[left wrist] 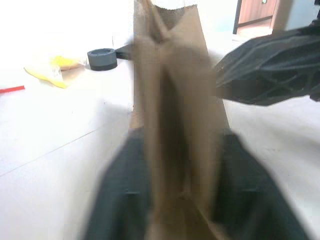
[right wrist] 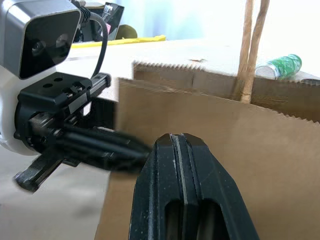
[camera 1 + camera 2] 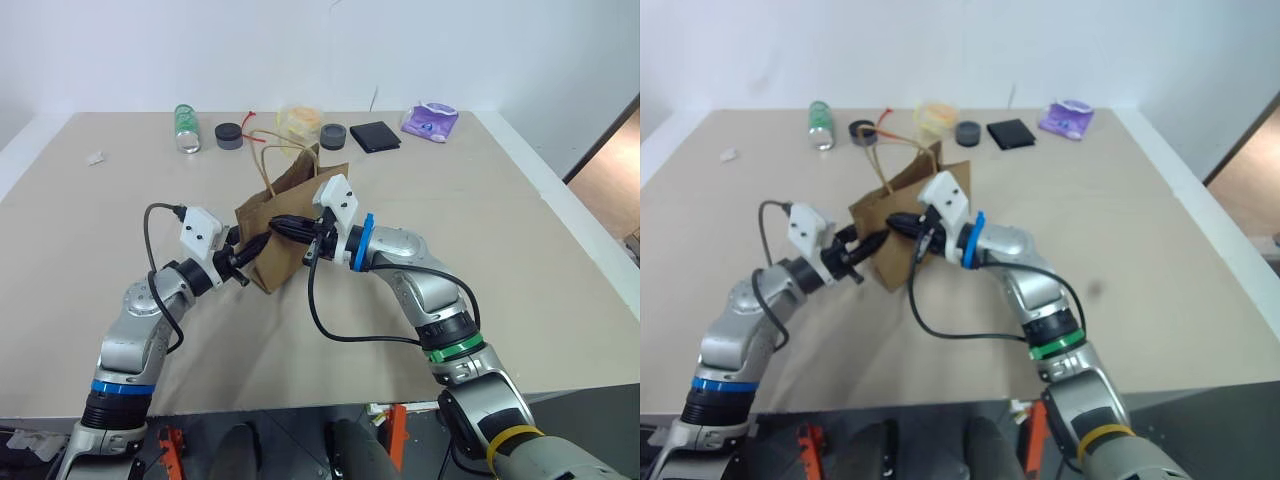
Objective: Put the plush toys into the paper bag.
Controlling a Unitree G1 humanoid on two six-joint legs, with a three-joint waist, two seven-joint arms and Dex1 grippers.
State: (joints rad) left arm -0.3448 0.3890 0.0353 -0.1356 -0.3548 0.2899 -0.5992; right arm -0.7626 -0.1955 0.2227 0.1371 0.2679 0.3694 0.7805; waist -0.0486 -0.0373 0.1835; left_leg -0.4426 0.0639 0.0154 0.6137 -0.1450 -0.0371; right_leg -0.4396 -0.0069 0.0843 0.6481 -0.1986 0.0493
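Paper bag (image 3: 285, 215) pinched between left hand (image 3: 252, 254) fingers

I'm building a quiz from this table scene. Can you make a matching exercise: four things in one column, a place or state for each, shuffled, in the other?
Things:
1. paper bag
2. green bottle
3. purple pouch
4. black wallet

Places or states:
A. lying at the left end of the back row
B. held upright between both grippers
C. far right of the back row
D. flat, just left of the purple pouch

Pairs: 1-B, 2-A, 3-C, 4-D
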